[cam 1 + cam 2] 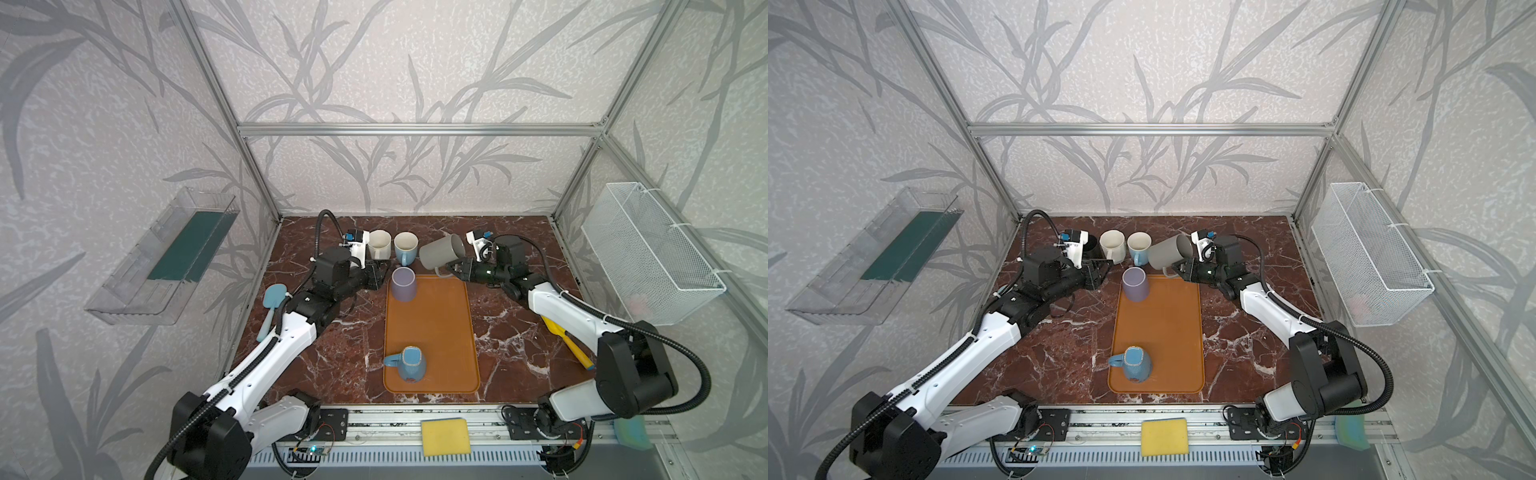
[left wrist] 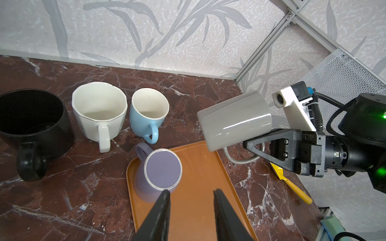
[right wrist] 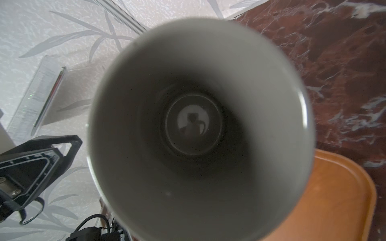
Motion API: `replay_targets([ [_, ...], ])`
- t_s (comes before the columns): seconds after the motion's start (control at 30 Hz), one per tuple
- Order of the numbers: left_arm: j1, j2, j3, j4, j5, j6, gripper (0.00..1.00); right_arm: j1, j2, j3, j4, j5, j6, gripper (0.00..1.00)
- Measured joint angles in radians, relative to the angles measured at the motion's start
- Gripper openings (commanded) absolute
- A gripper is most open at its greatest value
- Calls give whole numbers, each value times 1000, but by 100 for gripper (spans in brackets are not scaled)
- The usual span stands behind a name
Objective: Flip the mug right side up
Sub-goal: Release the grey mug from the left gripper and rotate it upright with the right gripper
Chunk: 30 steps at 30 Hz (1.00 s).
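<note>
Because the closed right end effector (image 1: 454, 269) pinches its handle, the grey mug (image 1: 441, 250) hangs tilted above the jaws, clear of the counter (image 1: 332, 361), probably mid-turn. Below lies a corner of the orange tray (image 1: 436, 332). Beside it, an upright light blue mug (image 1: 405, 249) suggests the intended row. Farthest, the open left end effector (image 2: 191, 195) hovers by an inverted lavender mug (image 2: 160, 169).

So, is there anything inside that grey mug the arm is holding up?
Nothing: the right wrist view looks straight into the grey mug, showing bare walls and a shiny bottom with only a reflection. Part of the rim runs off the picture, unseen.
</note>
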Motion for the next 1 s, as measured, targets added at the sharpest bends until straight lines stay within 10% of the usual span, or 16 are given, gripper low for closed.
replay_targets([
  [1.0,-13,-26,0,-101,-108,7,34,121,339,487,-568,482,-251,0],
])
